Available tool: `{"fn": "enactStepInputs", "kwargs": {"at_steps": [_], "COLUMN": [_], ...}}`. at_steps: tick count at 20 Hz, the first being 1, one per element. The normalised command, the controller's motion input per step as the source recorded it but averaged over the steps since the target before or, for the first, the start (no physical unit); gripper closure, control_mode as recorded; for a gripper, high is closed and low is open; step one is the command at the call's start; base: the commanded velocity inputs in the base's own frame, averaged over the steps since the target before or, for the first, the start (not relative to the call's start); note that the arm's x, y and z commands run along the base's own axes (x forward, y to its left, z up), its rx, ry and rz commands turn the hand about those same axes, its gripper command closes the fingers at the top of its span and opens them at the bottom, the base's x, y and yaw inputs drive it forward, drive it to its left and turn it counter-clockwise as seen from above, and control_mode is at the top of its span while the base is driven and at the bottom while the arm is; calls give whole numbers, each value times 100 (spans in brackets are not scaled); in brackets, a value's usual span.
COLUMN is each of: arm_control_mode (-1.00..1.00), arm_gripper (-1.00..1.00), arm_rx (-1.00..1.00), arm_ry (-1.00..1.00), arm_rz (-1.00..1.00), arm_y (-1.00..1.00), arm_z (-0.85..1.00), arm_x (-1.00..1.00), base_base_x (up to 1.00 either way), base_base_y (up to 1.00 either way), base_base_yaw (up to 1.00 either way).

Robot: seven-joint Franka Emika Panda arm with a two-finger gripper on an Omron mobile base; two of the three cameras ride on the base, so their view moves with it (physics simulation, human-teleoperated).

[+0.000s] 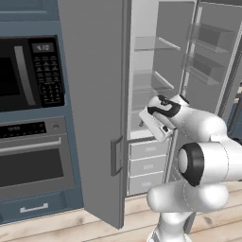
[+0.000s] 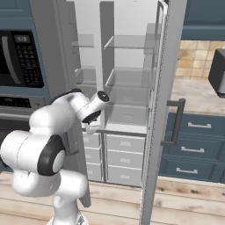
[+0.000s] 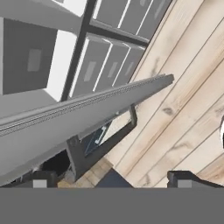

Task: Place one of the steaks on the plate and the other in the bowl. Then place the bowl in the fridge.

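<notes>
The tall grey fridge (image 1: 152,85) stands with both doors swung wide. Its interior is white, with clear shelves and white drawers (image 2: 125,158) low down. My hand (image 1: 159,116) hangs in front of the opening at the height of the lowest shelf, tilted downward. In the hand view my gripper (image 3: 111,180) is open with nothing between its fingertips, and it looks down past a fridge door edge (image 3: 87,113) to the wooden floor. The steaks, the plate and the bowl are out of view.
Left of the fridge, a black microwave (image 1: 28,71) sits over a built-in oven (image 1: 33,160). The left door (image 1: 94,104) juts out toward me. Right of the other door (image 2: 162,110) are blue cabinet drawers (image 2: 193,149) under a counter with a dark appliance (image 2: 217,72).
</notes>
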Motion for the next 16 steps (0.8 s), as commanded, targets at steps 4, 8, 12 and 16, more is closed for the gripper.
{"fn": "enactStepInputs", "kwargs": {"at_steps": [4, 8, 12, 16], "arm_control_mode": [-100, -100, -100, -100], "arm_gripper": [-100, -100, -100, -100], "arm_rx": [0, 0, 1, 6], "arm_ry": [-3, 0, 6, 17], "arm_rz": [-4, -2, 0, 0], "arm_y": [18, 9, 10, 47], "arm_z": [-33, -43, -38, -52], "arm_x": [62, 78, 49, 22], "base_base_x": [0, 0, 0, 0], "base_base_y": [0, 0, 0, 0], "base_base_yaw": [0, 0, 0, 0]}}
